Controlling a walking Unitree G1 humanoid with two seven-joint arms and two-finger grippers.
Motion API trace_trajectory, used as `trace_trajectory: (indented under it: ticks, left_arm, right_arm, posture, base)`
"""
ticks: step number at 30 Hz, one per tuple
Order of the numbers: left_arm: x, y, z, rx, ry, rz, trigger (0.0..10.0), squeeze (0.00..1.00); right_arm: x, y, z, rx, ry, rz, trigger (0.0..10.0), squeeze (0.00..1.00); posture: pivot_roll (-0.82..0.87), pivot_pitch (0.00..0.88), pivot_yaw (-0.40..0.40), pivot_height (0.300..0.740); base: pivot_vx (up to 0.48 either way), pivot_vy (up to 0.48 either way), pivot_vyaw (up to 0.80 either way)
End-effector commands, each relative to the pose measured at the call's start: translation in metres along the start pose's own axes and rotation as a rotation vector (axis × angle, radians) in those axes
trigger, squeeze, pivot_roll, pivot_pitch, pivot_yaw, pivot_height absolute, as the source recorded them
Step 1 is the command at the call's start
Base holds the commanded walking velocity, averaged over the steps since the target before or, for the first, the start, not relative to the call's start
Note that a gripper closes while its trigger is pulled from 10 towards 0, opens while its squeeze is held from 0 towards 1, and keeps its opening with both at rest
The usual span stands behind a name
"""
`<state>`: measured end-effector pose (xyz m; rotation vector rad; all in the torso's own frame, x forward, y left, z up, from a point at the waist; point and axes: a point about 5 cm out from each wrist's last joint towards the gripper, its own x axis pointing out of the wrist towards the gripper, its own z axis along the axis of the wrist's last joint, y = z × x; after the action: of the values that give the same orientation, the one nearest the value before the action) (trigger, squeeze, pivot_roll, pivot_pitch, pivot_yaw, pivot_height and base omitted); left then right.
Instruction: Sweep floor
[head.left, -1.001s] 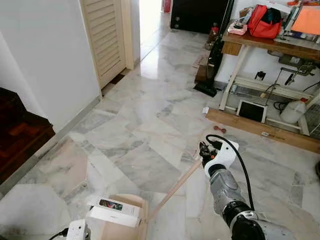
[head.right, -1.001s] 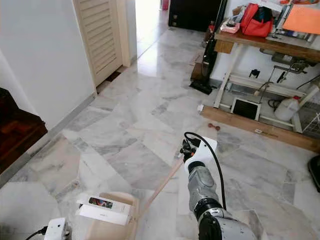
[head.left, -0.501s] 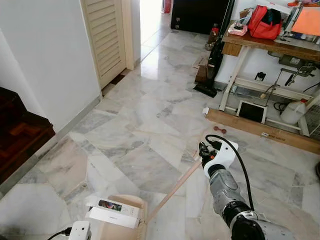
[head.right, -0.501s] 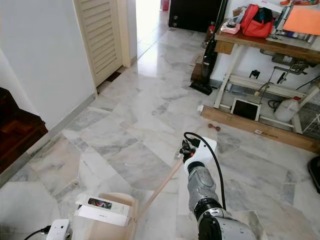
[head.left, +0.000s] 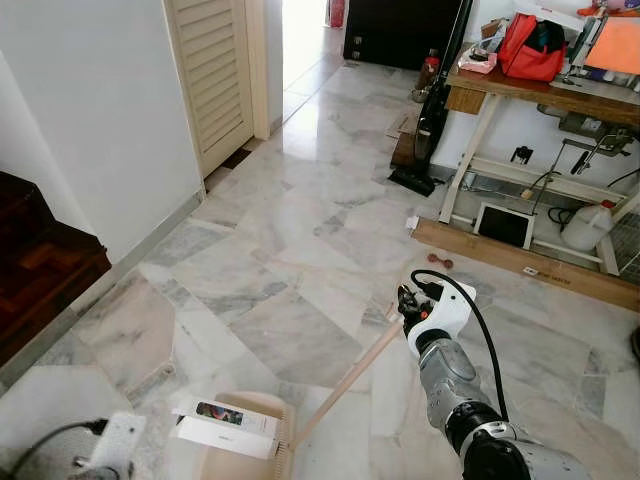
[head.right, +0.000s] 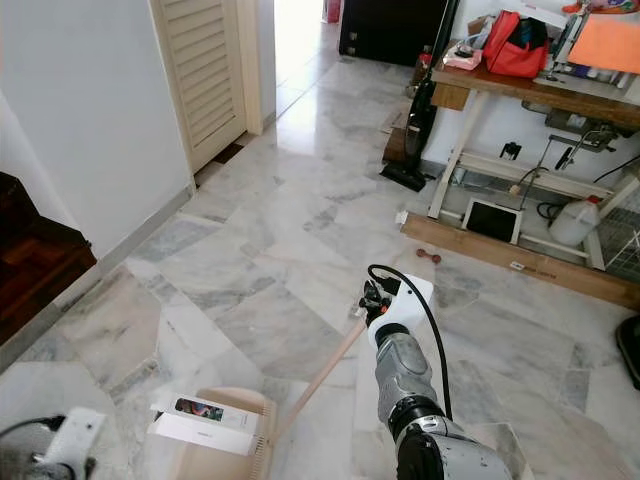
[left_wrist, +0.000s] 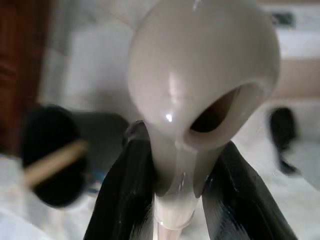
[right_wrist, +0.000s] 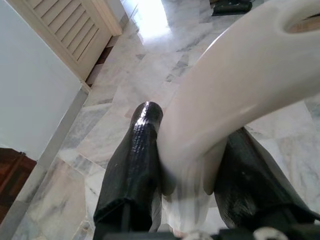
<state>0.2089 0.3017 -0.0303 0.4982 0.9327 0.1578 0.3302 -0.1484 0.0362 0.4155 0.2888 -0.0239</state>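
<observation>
My right gripper (head.left: 405, 299) is shut on the top of a long pale handle (head.left: 345, 382). The handle slants down and left to a beige dustpan (head.left: 245, 462) on the marble floor at my feet. A white box (head.left: 224, 424) lies across the pan. In the right wrist view, the black fingers (right_wrist: 132, 165) clamp the cream handle end (right_wrist: 235, 85). My left gripper (left_wrist: 182, 165) is shut on a beige handle (left_wrist: 200, 65) with a hanging hole. Its wrist (head.left: 108, 452) shows blurred at the bottom left, and what that handle leads to is hidden.
A white wall (head.left: 90, 110) and a dark wooden step (head.left: 40, 265) lie on the left, with a louvred door (head.left: 212, 70) beyond. A table (head.left: 545, 90) with a red bag (head.left: 530, 45), a black vacuum (head.left: 428, 120) and a floor plank (head.left: 520, 260) line the right.
My left wrist has swung left at the bottom of the picture and is now blurred. The right arm, the pan and the box have barely shifted.
</observation>
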Motion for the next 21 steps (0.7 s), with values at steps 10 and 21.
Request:
trace_trajectory:
  ticks: [10, 21]
  left_arm:
    - [-0.008, 0.015, 0.058, -0.003, -0.317, 0.239, 10.0, 0.0]
    - [-0.024, 0.01, 0.082, -0.085, -0.536, 0.351, 10.0, 0.0]
  right_arm:
    - [0.002, 0.0, 0.008, 0.025, -0.039, -0.003, 10.0, 0.0]
    - [0.002, 0.0, 0.009, 0.002, -0.041, 0.0, 10.0, 0.0]
  posture:
    - [0.16, 0.0, -0.083, 0.74]
    - [0.15, 0.0, -0.085, 0.74]
  base:
    - [0.0, 0.0, 0.0]
    - [0.0, 0.0, 0.0]
